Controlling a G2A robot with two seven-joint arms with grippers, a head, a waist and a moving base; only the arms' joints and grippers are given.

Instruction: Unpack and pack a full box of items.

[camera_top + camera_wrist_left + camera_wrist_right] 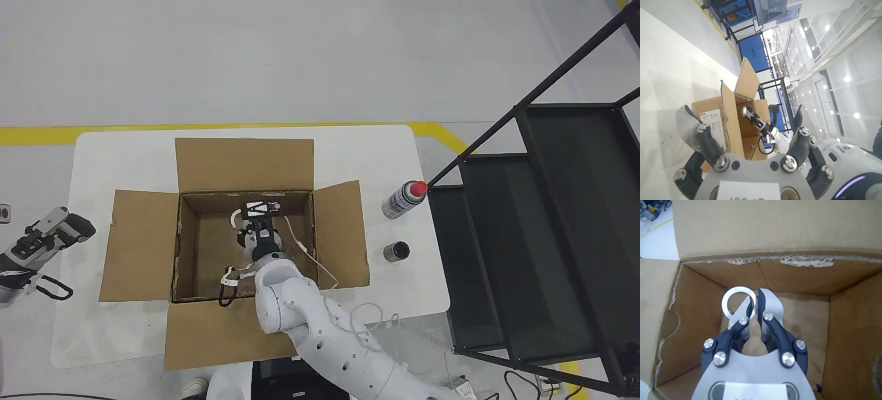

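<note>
- Right gripper (755, 301) jaws are pinched on the rim of a flat silver metal ring (725, 306), low inside the open brown cardboard box (791, 279).
- Left gripper (52, 233) jaws are spread and hold nothing, beside the box.
- This is probably the unpacking step. Next, the ring needs lifting clear of the flaps.

The box (140, 245) is sitting in the middle of the table (120, 160), with its four flaps lying spread toward the four edges. The right gripper (755, 302) is hanging inside the box near its far wall, pinching the ring (726, 306) with one finger inside it and the other outside. The left gripper (75, 226) is hovering at the table's left edge, just outside the left flap. A can (403, 199) is standing near the right edge, beside the right flap. A small cylinder (396, 251) is standing near the can, closer to the front edge. A rack (540, 230) is standing beyond the right edge.
</note>
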